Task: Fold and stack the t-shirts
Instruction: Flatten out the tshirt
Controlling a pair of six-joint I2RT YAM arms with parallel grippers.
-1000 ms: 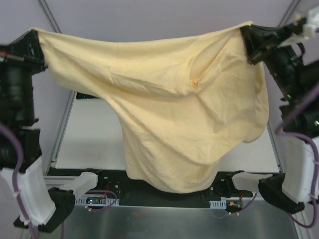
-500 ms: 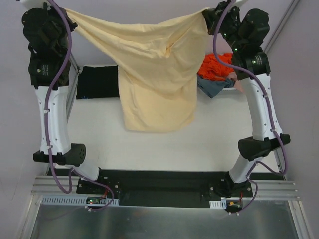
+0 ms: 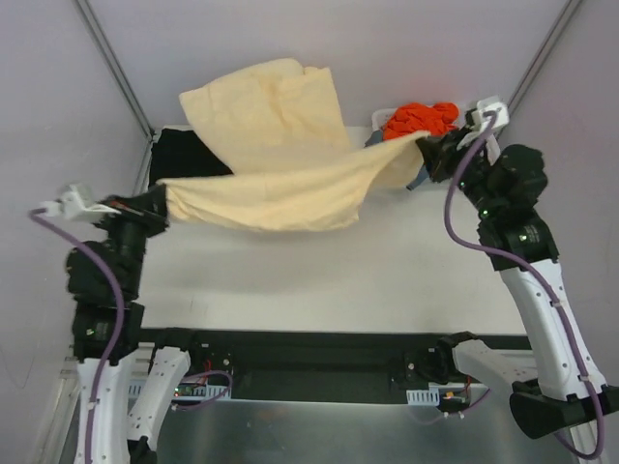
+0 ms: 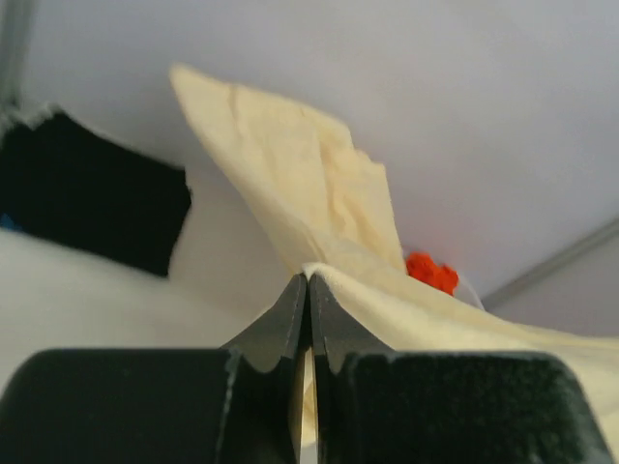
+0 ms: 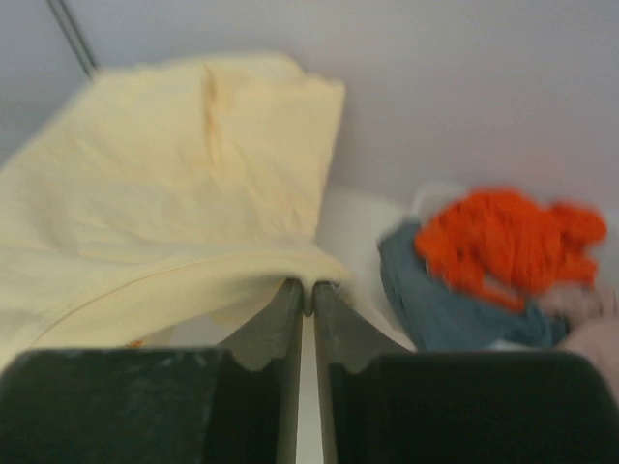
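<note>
The cream-yellow t-shirt is held stretched above the surface, an edge pinched in the clenched left claw and right claw. Soft, light cloth is judged to billow; corners are best gripped.

The cream-yellow t-shirt hangs in the air above the table, stretched as a wrinkled band from its left side to its far right (one loose part rises over the far edge). The black t-shirt lies flat on the table's far left corner.
</note>
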